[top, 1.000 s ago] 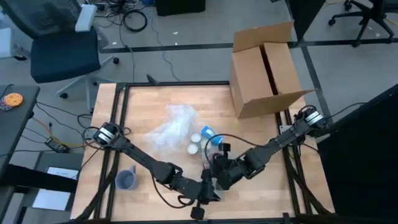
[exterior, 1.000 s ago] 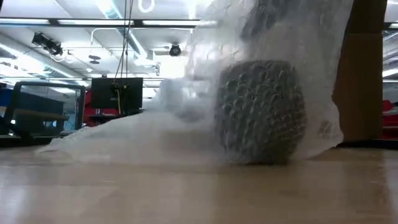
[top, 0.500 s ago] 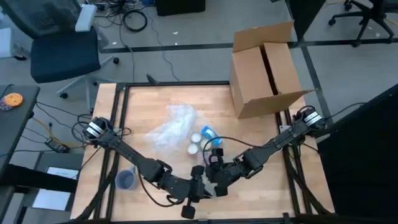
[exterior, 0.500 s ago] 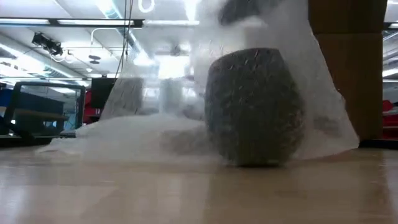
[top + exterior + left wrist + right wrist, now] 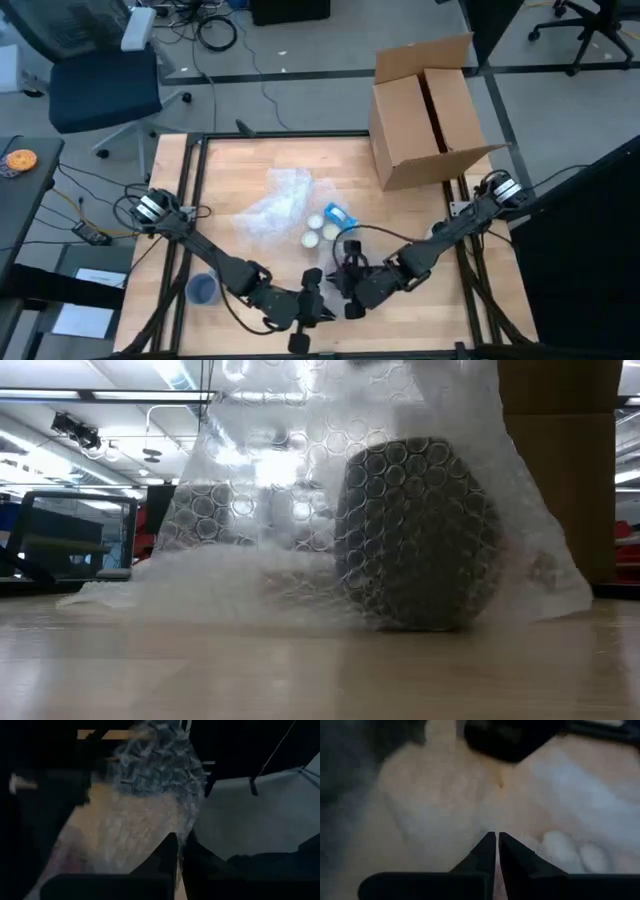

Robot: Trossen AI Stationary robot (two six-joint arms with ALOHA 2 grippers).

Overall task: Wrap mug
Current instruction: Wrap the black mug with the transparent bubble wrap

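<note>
Both pairs of jaws were closed on bubble wrap [image 5: 300, 510], the left gripper [image 5: 310, 300] and right gripper [image 5: 345, 290] held low together near the table's [image 5: 420, 205] front edge. The mug [image 5: 420, 535] stood shrouded there. A box [image 5: 425, 105] was seen behind.

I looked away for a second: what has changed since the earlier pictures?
The right gripper shifted toward the table's near edge, the left one moved left, and the bubble wrap rose higher beside the mug. The cardboard box, blue cup and wrap pile stayed put.
</note>
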